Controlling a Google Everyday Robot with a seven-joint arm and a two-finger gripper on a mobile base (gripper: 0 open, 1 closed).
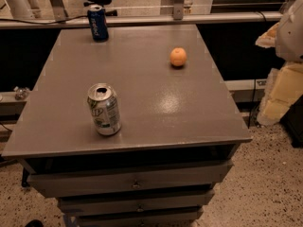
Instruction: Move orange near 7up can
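The orange sits on the grey tabletop, toward the far right. The 7up can, silver-white with green markings and an opened top, stands upright near the front left of the table. The orange and the can are well apart. My gripper, cream-coloured below the white arm, hangs at the right edge of the view, beyond the table's right side and lower right of the orange. It touches nothing on the table.
A dark blue soda can stands upright at the table's far left edge. The table is a cabinet with several drawers on its front. A rail runs behind it. The floor is speckled.
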